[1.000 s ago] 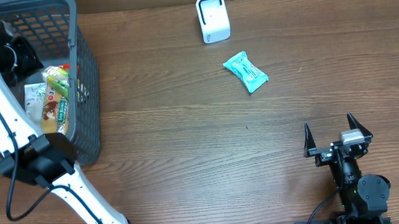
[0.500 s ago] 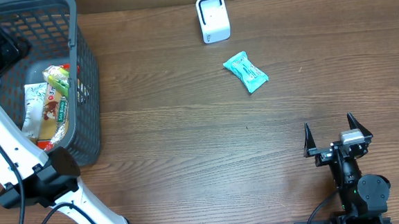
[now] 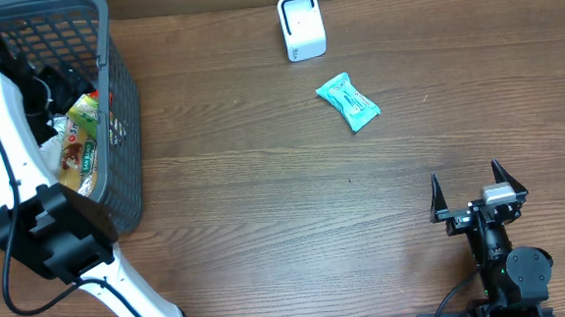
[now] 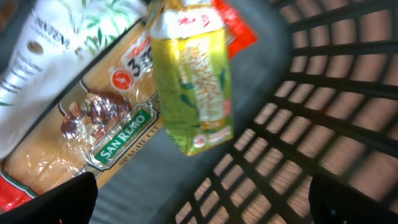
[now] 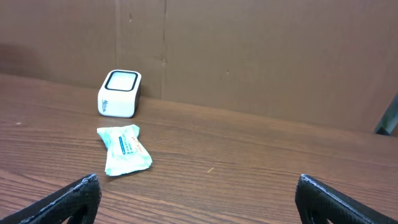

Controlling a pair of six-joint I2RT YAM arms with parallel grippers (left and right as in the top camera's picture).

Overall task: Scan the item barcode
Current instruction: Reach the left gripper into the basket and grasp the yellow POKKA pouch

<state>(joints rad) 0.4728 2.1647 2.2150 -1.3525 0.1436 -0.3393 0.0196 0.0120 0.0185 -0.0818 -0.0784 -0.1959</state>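
My left gripper (image 4: 202, 200) hangs open inside the grey basket (image 3: 122, 109), with nothing between its fingers. Just ahead of it lie a yellow-green drink packet (image 4: 189, 74), a San Remo pasta pack (image 4: 102, 134) and a white pouch (image 4: 46, 59). A teal packet (image 3: 348, 101) lies on the table a little in front of the white scanner (image 3: 301, 26). My right gripper (image 3: 466, 182) rests open at the near right. In its wrist view the teal packet (image 5: 125, 149) and the scanner (image 5: 119, 94) are far ahead to the left.
The basket's lattice wall (image 4: 336, 93) rises close on the right of my left gripper. The left arm (image 3: 7, 146) arches over the basket's near side. Brown cardboard backs the table behind the scanner.
My left gripper has gone from shut to wide open. The left arm has swung up-left and then back down over the packs in the basket. The right arm has not moved.
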